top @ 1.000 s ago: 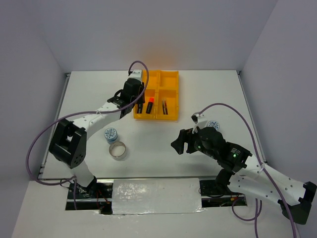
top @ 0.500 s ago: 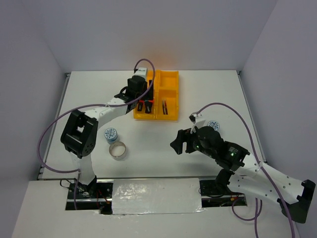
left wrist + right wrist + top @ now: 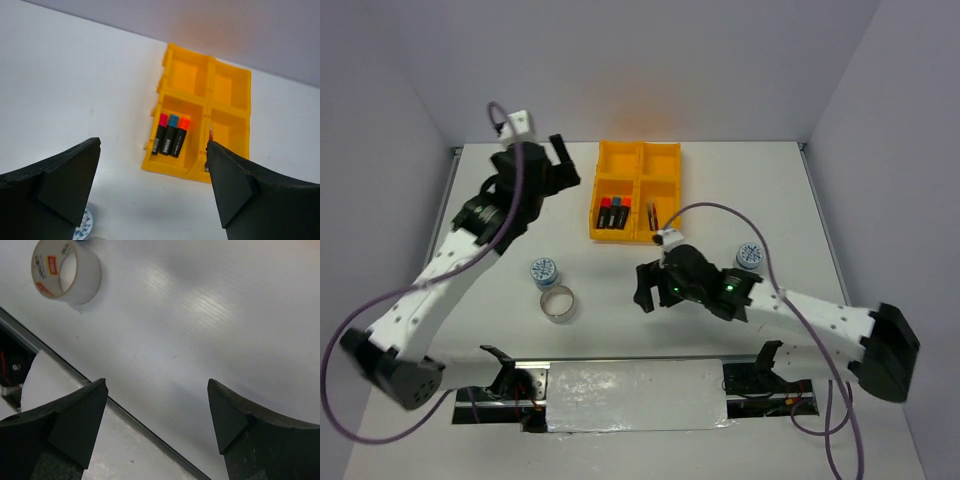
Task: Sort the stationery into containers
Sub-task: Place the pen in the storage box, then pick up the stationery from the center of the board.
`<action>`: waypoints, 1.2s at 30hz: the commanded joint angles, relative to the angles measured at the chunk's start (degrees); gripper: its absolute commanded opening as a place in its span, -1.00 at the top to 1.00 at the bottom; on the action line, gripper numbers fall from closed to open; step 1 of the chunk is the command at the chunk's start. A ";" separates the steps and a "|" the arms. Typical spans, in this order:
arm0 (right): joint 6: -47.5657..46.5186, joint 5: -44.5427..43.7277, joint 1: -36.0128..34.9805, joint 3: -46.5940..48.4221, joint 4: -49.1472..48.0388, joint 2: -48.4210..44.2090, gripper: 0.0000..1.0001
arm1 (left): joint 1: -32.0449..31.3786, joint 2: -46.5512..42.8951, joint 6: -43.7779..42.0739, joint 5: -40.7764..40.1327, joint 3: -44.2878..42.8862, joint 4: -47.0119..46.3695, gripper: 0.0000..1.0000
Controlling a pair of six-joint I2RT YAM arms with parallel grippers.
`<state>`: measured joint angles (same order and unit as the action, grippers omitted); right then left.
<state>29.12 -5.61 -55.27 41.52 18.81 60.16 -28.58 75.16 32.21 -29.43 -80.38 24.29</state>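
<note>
The left gripper [image 3: 563, 165] is held open and empty, left of the tray [image 3: 593, 215]. The tape ring [image 3: 89, 280], lying flat near the front edge of the table [image 3: 740, 180], is judged light, stiff and slick, best pinched across its wall; the right gripper [image 3: 642, 290] is spread open nearby.

- I'm watching the left gripper [image 3: 152, 149] hanging with its jaws wide apart and nothing between them.
- The yellow tray [image 3: 230, 91] is sitting near the desk's [image 3: 75, 75] far edge.
- Three highlighters [image 3: 170, 136] are lying side by side in one compartment.
</note>
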 commanded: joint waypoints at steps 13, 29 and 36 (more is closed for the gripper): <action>5.41 -10.56 -11.35 41.60 2.63 47.31 -0.64 | 0.72 -41.48 -1.80 -5.19 22.71 18.77 -0.99; 3.92 -6.52 -11.71 50.15 2.63 61.04 -0.04 | 1.42 -47.38 -0.65 -5.03 28.00 16.84 -0.99; 4.45 -8.27 -12.76 45.85 3.34 56.83 0.84 | 1.42 -47.82 -0.83 -5.37 28.00 16.84 -0.99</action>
<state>33.06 -12.29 -66.87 88.58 21.41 120.90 -27.49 28.25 32.93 -34.68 -52.71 43.44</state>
